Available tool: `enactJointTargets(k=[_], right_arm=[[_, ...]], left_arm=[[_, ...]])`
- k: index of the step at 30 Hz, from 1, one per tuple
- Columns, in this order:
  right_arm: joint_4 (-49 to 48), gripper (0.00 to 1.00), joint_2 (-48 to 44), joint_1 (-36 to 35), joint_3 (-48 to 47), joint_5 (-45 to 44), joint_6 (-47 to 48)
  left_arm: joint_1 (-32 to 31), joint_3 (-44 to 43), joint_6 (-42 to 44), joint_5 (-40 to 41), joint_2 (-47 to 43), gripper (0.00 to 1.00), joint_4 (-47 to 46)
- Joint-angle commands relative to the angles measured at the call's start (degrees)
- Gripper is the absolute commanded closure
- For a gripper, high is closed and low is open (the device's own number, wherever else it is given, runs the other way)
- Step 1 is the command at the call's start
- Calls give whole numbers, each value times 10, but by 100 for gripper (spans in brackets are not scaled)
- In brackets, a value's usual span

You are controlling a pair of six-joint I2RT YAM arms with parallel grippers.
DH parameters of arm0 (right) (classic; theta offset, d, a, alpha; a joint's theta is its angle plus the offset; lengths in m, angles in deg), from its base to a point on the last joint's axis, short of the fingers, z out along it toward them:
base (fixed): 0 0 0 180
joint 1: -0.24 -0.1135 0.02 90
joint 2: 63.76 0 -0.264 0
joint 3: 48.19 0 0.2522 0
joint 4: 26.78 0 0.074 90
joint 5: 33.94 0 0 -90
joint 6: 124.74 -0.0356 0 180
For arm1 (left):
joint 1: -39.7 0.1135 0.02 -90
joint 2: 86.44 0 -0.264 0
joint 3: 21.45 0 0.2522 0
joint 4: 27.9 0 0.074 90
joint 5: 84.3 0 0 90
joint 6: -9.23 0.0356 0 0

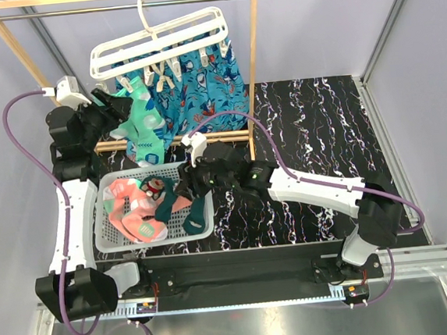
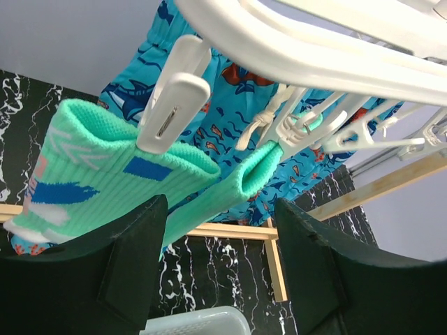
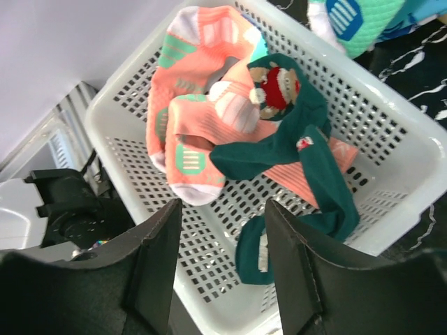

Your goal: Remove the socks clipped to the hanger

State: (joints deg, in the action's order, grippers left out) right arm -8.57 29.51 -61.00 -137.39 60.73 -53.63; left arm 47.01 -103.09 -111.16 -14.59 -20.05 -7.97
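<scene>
**Clerk:** Largest items first?

**Inspector:** Black marble-patterned bench [image 1: 322,127]. At its far side stands a wooden rack frame [image 1: 254,47]. The rack carries a large blue patterned cloth [image 1: 208,82] and the white plastic slatted hanger [image 1: 158,41]. The hanger's hook points up and its long axis runs left to right, the right end slightly higher. A white mesh basket [image 1: 107,225] sits on the bench below.

**Clerk:** The socks?

**Inspector:** Mint green socks [image 1: 143,123] hang from the hanger's left end in front of the cloth, cuffs up, toes down, long axis vertical. A white clip [image 2: 174,98] bites one cuff. Pink socks [image 1: 129,211] and dark teal socks [image 1: 198,213] lie in the basket, the teal ones toward its right wall.

**Clerk:** Claws?

**Inspector:** Left claw [image 2: 220,204] is spread, one finger either side of the clipped mint cuffs. I cannot tell whether it touches them. Right claw [image 3: 223,209] is spread and holds nothing, over the basket.
</scene>
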Motion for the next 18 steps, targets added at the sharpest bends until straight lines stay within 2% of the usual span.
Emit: enactJointTargets(k=[1, 6, 9, 10, 11, 13, 18], right_arm=[[4, 43, -15, 1, -26, -30, 32], [6, 41, -13, 1, -41, -68, 55], [10, 41, -4, 1, -59, -81, 70], [10, 41, -1, 3, -66, -82, 82], [10, 40, 7, 4, -73, -85, 89], [15, 40, 26, 9, -106, -110, 113], [-10, 32, 66, 19, -185, -198, 155]], left_arm=[[2, 0, 18, -12, 6, 33, -60], [-3, 6, 16, -38, 21, 34, -99], [-12, 9, 19, -46, 20, 41, -109], [-18, 10, 19, -49, 19, 45, -109], [-21, 10, 17, -52, 16, 53, -108], [-32, 12, 13, -56, 9, 59, -105], [-41, 7, -26, -76, -4, 91, -98]])
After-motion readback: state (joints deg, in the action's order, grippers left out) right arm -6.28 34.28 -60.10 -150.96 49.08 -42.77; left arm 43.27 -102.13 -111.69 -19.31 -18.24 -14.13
